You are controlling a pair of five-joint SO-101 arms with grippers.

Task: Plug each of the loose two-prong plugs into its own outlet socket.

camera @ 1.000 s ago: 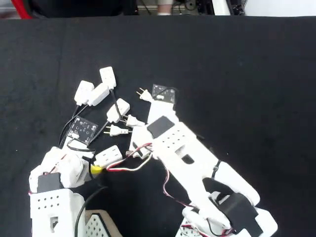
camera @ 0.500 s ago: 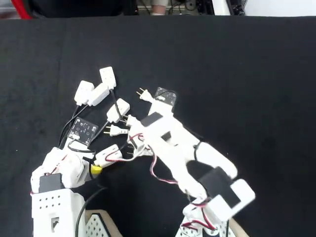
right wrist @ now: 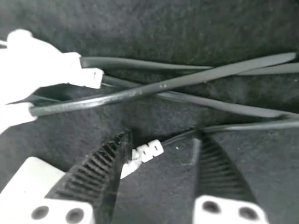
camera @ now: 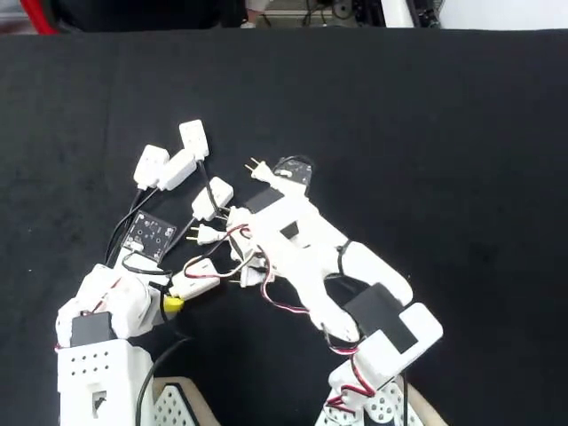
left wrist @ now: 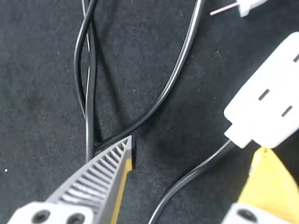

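Note:
Several white outlet sockets (camera: 177,167) and two-prong plugs on black cables lie left of the table's middle. One plug (camera: 257,168) sits by a small board, and two more plugs (camera: 206,234) lie close to my right gripper (camera: 238,245). That right gripper (right wrist: 161,142) is open and low over the cables, with a small white ribbed plug end (right wrist: 145,153) lying between its fingers (right wrist: 98,172). My left gripper (left wrist: 191,149) is open too. A white outlet socket (left wrist: 268,112) rests just beyond its yellow finger, and that socket's cable runs between the fingers. In the high view this socket (camera: 197,278) lies between both arms.
Two small dark circuit boards (camera: 148,232) (camera: 295,169) are mounted on the arms' wrists. Black cables (left wrist: 88,79) cross the cloth ahead of the left gripper. The right arm's body (camera: 355,284) stretches from the front edge toward the middle. The black cloth's right half (camera: 461,160) is bare.
The right arm has swung left and turned its wrist, bringing its gripper down among the plugs and cables. The socket by the left gripper has tilted slightly. The left arm kept still.

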